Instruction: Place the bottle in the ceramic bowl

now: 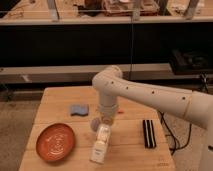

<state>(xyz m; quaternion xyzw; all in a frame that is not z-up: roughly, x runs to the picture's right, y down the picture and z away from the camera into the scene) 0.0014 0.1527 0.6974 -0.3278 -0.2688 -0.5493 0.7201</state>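
Observation:
The bottle [101, 144] is pale with a cream label. It hangs tilted over the wooden table [130, 152], its top end caught in my gripper [104, 127]. The gripper points down from the white arm [150, 95], which reaches in from the right, and it is shut on the bottle's upper part. The ceramic bowl [56, 141] is an orange-red shallow dish on the table's front left, about a bottle's length to the left of the bottle. It holds nothing.
A translucent whitish cup [94, 125] stands just left of the gripper, partly hidden by it. A blue sponge [79, 109] lies behind the bowl. A black flat object [148, 133] lies at the right. A cable hangs off the table's right side.

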